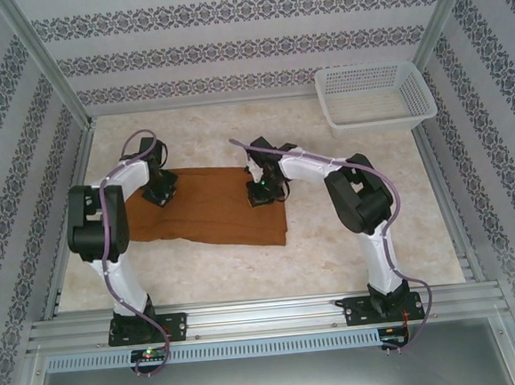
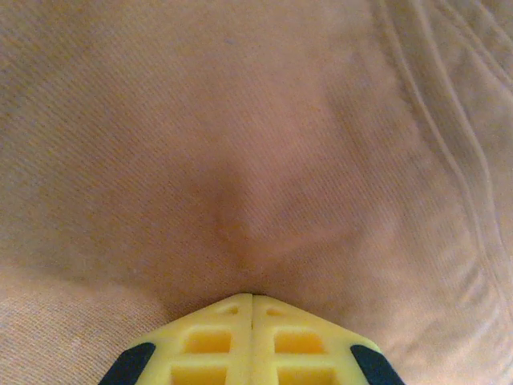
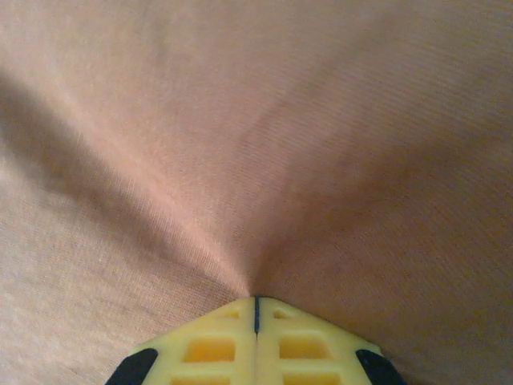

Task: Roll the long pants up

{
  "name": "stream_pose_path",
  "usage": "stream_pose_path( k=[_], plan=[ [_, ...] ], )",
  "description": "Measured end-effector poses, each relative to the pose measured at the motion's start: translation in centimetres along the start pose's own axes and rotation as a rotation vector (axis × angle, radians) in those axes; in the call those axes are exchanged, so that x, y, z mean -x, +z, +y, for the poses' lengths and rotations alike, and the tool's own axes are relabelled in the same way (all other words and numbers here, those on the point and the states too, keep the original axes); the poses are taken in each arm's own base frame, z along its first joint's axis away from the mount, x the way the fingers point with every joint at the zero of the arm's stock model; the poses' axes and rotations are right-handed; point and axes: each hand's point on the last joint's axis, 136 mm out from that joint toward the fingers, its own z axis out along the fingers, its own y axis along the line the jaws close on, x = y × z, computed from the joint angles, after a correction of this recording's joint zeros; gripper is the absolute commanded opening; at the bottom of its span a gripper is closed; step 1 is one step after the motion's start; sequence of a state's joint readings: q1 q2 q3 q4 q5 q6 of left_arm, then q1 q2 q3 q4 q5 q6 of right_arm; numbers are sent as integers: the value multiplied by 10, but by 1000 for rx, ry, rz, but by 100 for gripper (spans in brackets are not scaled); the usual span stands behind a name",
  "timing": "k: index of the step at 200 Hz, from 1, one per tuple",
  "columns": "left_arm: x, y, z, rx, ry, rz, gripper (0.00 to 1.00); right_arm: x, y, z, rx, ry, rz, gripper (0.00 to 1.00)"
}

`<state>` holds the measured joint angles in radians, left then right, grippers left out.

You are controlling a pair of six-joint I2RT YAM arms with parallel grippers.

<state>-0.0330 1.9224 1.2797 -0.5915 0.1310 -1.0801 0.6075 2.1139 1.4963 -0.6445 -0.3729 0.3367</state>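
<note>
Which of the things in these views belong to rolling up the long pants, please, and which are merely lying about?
Part of the job:
- rust-brown soft cloth long pants, lying flat
- left gripper and right gripper, each shut on a pinch of that cloth

Just lying about:
- white perforated plastic basket, at the far right, apart from the pants

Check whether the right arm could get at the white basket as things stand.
Probably yes: nothing stands between the right gripper and the white basket, but its jaws are shut on the long pants, so it must let go first.
</note>
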Motion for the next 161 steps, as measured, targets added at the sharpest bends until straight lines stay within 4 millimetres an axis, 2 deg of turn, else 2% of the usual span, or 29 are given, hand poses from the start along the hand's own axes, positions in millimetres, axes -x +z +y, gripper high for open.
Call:
stream_pose_path(
  k=[21, 47, 68, 85, 120, 161],
  plan=[
    [3, 8, -32, -29, 39, 10, 0, -22, 4, 15, -9, -39, 13, 0],
    [1, 19, -81, -82, 101, 33, 0, -46, 16, 45, 6, -95, 27, 0],
    [-13, 26, -119, -132, 167, 61, 0, -56, 24, 67, 26, -124, 21, 0],
    [-30, 29, -142, -167, 212, 86, 0, -62, 29, 81, 41, -132, 16, 0],
    [-54, 28, -172, -229, 275, 128, 0, -72, 31, 104, 54, -149, 31, 0],
    [-49, 10, -193, -296, 333, 105, 0, -69, 16, 129, 78, -194, 34, 0]
  ],
)
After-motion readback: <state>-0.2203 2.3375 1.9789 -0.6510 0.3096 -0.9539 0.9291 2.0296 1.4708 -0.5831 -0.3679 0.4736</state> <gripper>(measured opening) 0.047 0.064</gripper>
